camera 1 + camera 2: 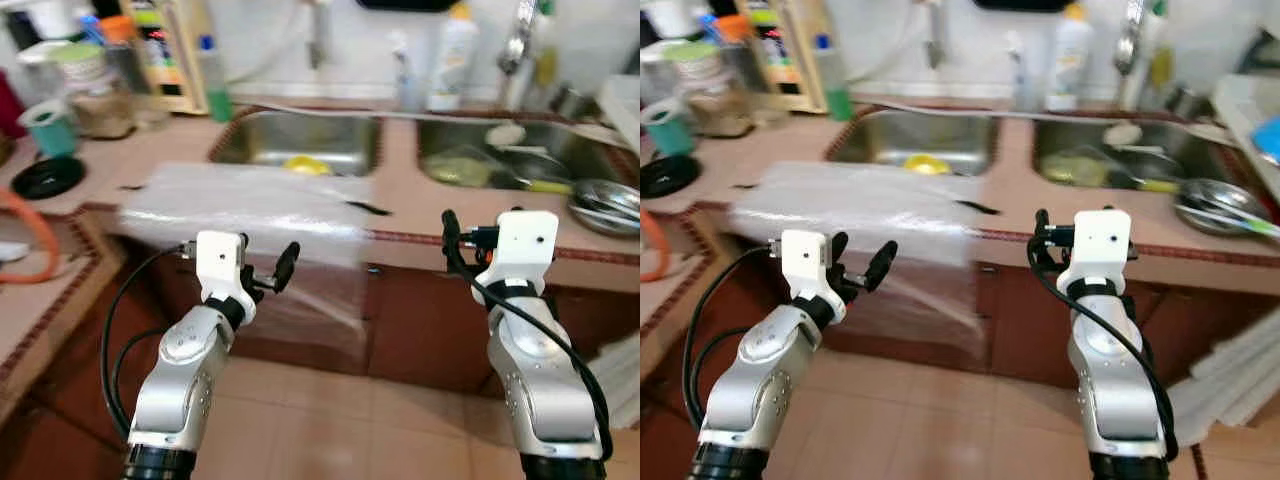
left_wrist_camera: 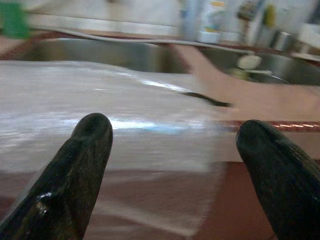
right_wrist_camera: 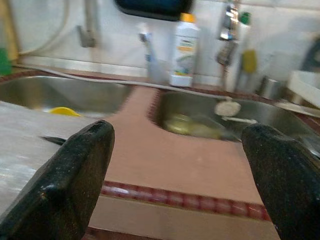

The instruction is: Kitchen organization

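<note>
- Your robot stood facing a pink-tiled kitchen counter (image 1: pixel 420 215) with two steel sinks, both arms raised in front of the cabinet below it.
- The left gripper (image 2: pixel 172 145) hung just short of the counter's edge, its two black fingers (image 2: pixel 82 150) spread wide with nothing between them.
- Ahead of it, a clear plastic sheet (image 1: pixel 240 205) lay across the counter in front of the left sink (image 1: pixel 300 140) and draped down over the cabinet front.
- The right gripper (image 3: pixel 177 165) was level with the counter edge between the two sinks, its fingers likewise parted and empty.
- A yellow object (image 1: pixel 305 165) sat in the left sink; the right sink (image 1: pixel 500 150) held dishes, too blurred for you to sort out.
- A metal bowl (image 1: pixel 605 205) rested on the counter at the far right.
- A white bottle (image 3: pixel 184 50) with a yellow cap stood against the back wall between the sinks.
- At the left end you had a green cup (image 1: pixel 48 128), a black lid (image 1: pixel 48 177) and a cluster of jars and bottles.
- A small dark object (image 1: pixel 368 208) lay on the counter at the sheet's right edge.
</note>
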{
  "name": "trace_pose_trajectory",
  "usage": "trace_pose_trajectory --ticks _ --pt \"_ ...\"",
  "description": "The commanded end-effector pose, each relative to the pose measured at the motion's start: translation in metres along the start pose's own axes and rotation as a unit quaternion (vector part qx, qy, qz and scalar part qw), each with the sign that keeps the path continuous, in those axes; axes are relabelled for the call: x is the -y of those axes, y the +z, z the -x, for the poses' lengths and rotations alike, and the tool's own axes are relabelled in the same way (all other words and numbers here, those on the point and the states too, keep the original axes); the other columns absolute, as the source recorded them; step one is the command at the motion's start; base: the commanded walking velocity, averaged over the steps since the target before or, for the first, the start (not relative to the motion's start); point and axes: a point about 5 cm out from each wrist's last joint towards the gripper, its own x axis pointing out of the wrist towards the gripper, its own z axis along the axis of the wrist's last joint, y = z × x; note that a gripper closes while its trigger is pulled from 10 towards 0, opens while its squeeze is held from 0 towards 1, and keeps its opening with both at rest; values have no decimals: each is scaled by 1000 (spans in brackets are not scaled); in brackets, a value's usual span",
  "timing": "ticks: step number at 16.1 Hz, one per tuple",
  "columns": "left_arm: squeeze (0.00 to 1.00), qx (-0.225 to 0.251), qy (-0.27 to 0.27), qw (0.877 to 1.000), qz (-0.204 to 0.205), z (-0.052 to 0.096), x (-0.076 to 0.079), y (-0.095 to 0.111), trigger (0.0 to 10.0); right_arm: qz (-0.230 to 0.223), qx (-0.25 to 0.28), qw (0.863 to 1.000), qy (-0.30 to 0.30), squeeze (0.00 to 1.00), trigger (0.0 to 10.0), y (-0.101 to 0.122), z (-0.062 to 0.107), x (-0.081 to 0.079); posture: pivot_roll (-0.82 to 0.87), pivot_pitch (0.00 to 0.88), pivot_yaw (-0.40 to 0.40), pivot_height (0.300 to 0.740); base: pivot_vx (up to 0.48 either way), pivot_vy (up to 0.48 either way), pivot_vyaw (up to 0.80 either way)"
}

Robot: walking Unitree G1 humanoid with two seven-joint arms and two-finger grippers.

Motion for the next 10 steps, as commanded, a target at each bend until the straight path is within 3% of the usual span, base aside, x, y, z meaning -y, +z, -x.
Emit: trace_pose_trajectory --ticks 1,8,10 --pt "0 -2 -13 1000 -2 -2 7 0 10000 7 -7 1000 -8 0 10000 -2 0 6 -43 0 80 740 0 -480 -600" --pt "0 -6 -14 1000 -5 -2 6 -2 10000 1 -9 1000 -11 0 10000 -5 0 6 -38 0 81 740 0 -480 -713" --pt "0 -7 -11 1000 -8 -2 5 -2 10000 -1 -10 1000 -11 0 10000 -6 0 6 -35 0 82 740 0 -294 -497"
